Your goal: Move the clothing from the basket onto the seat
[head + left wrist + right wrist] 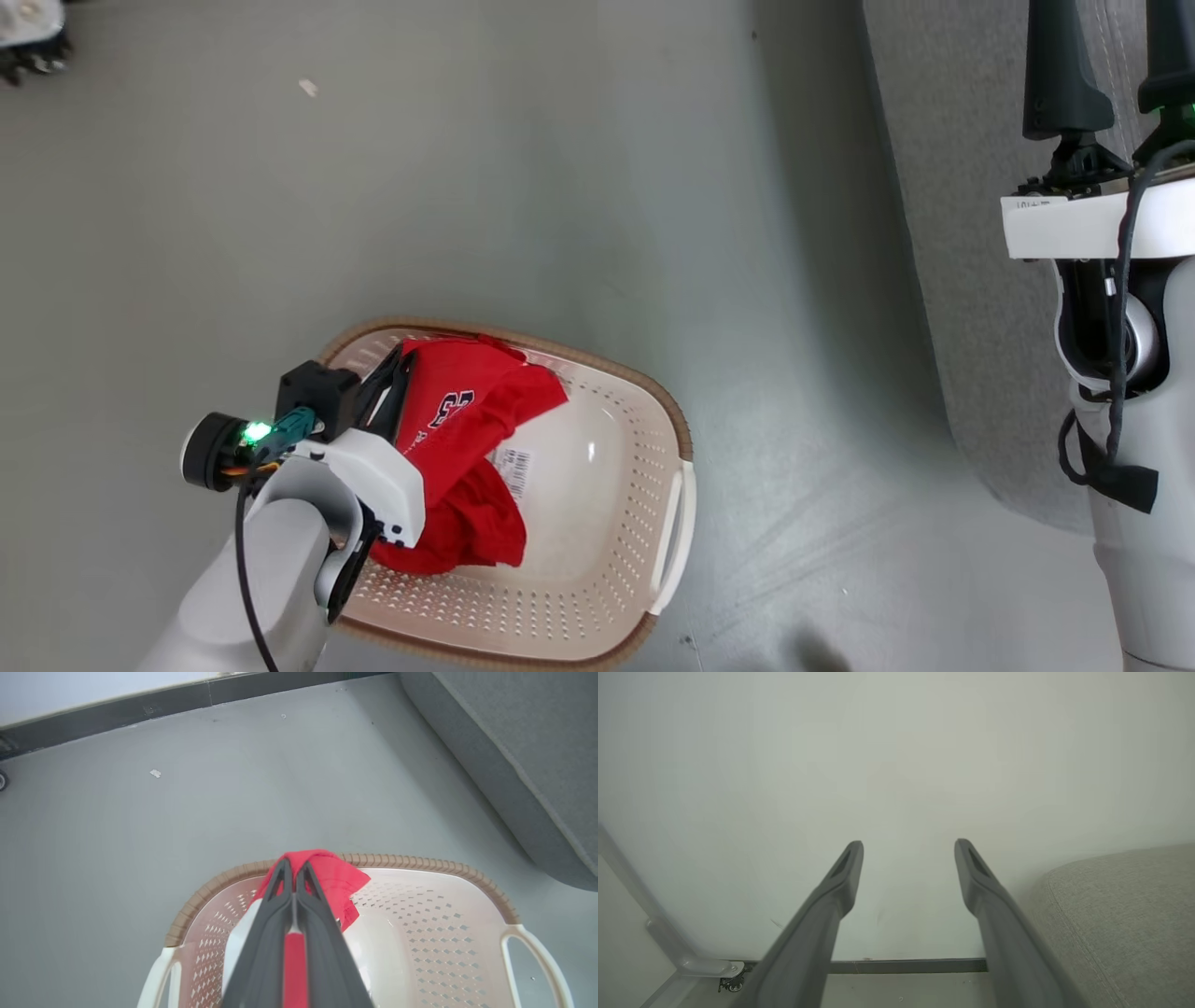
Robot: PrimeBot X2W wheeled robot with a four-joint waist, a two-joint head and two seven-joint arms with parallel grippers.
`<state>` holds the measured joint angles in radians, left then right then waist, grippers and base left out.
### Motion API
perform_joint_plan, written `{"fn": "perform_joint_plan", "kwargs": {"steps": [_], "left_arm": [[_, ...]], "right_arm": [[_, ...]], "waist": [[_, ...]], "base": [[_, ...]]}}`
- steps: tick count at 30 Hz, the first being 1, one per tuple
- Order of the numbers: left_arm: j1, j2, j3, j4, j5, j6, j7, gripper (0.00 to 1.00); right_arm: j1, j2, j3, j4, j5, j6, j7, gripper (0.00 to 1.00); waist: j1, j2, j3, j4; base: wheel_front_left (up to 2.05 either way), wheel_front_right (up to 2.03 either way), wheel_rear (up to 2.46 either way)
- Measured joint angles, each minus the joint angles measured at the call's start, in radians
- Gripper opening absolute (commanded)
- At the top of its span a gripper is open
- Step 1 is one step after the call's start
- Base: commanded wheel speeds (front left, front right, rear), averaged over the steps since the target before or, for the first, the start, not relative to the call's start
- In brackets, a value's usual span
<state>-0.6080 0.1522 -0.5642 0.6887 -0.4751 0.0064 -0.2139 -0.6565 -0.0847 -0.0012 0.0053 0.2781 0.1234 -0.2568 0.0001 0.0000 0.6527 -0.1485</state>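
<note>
clothing (338, 879) pinched in closed left fingers (266, 933) over basket (420, 862); right fingers (840, 882) wide apart, empty

One basket (597, 588), one red clothing bundle (462, 425)

Red clothing (462, 439) with a dark number covers the left part of the cream perforated, brown-rimmed basket (597, 579), lower centre; grey seat (943, 233) right.
</note>
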Motion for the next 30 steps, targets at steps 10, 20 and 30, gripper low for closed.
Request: {"fn": "perform_joint_plan", "kwargs": {"steps": [10, 20, 30], "left_arm": [[0.055, -0.010, 0.070, -0.068, -0.069, -0.002, -0.027, 0.00], [0.089, 0.002, 0.147, -0.151, -0.106, -0.010, -0.034, 0.00], [0.138, 0.016, 0.253, -0.272, -0.113, -0.014, -0.034, 0.00]], "right_arm": [[0.051, -0.027, -0.020, 0.023, -0.015, 0.000, 0.000, 1.00], [0.119, -0.047, -0.051, 0.039, -0.016, 0.000, 0.000, 1.00], [0.201, -0.052, -0.077, 0.054, -0.015, 0.000, 0.000, 1.00]], "waist": [[0.0000, 0.0000, -0.089, 0.060], [0.0000, 0.0000, -0.185, 0.107], [0.0000, 0.0000, -0.280, 0.140]], "base": [[0.00, 0.00, 0.00], [0.00, 0.00, 0.00], [0.00, 0.00, 0.00]]}}
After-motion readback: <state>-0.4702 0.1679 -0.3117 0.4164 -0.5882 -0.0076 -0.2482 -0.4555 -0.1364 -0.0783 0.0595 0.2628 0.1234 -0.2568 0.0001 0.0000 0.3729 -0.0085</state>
